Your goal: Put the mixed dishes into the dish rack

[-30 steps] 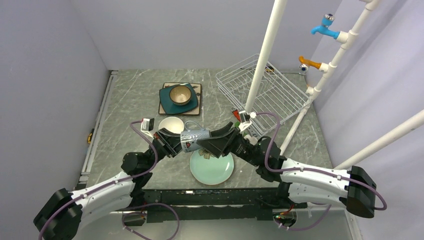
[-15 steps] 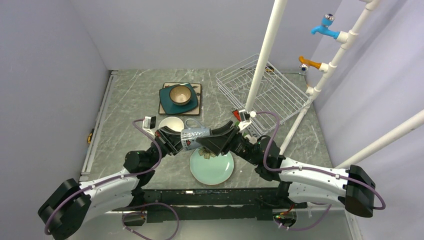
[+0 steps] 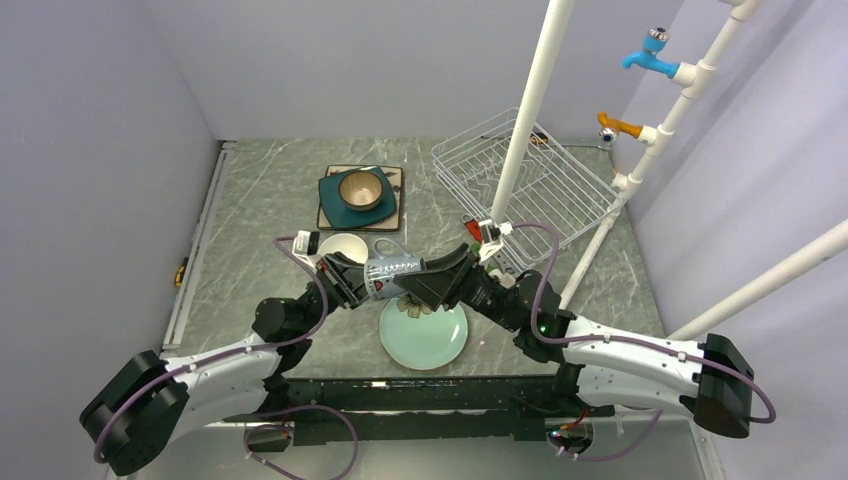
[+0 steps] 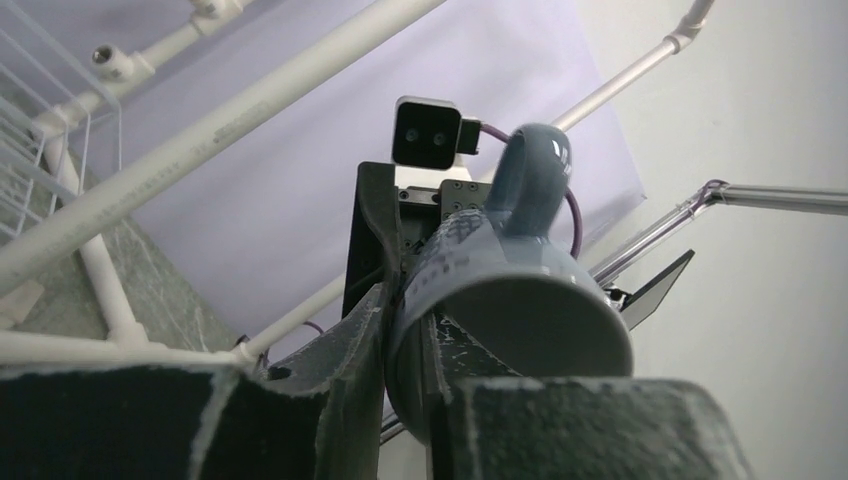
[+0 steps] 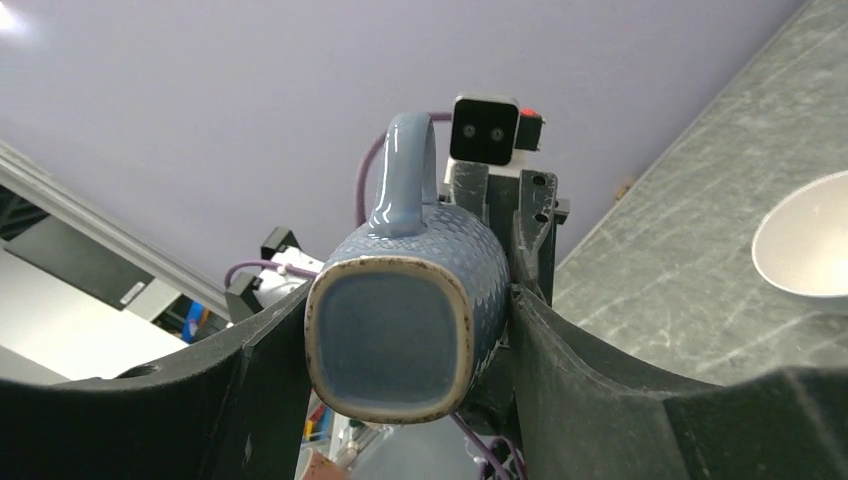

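Two tools, one dish: a hand-over in mid-air, the arms meeting above the middle of the counter.
Waiting dishes: white bowl just behind the left tool. Farther back, brown glazed bowl sits on teal square plate, which sits on cream square plate. All are on the counter.
Left tool: its fingers stand narrow about the mug's wall at one end. Whether they press it cannot be told.
Blue-grey mug: off the counter, lying on its side with the handle up, bridged between the two tools so that each has its own end.
Mint-green round plate: flat on the counter directly beneath the mug, near the arm bases.
Right tool: closed on the mug, its wide fingers touching the body on both sides. Probably the receiver, since the rack lies on its side.
Dish rack: far right, behind the white pipe frame, well apart from the mug, with none of the dishes seen in it.
Next move, judged: the left tool must let go fully before the right arm carries the mug away.
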